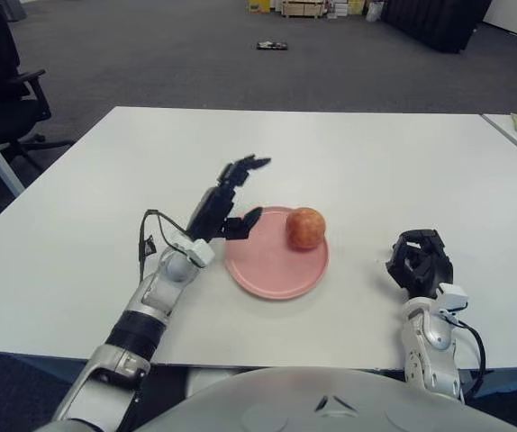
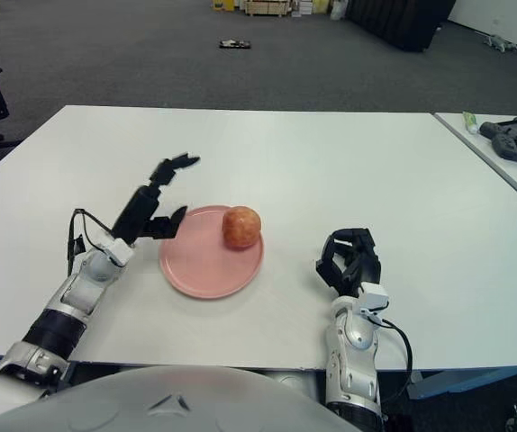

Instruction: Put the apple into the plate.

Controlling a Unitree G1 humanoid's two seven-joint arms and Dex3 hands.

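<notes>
A red-orange apple (image 1: 304,228) sits on the right part of a pink plate (image 1: 263,265) on the white table (image 1: 349,153). My left hand (image 1: 238,194) is raised just left of the plate's left rim, fingers spread open and empty, a little apart from the apple. My right hand (image 1: 419,262) shows to the right of the plate, near the table's front edge, its fingers curled with nothing in them.
A second table at the far right carries a dark device (image 2: 515,139) and a small green item (image 2: 469,122). An office chair (image 1: 2,81) stands off the table's left. Boxes and dark furniture stand far back on the floor.
</notes>
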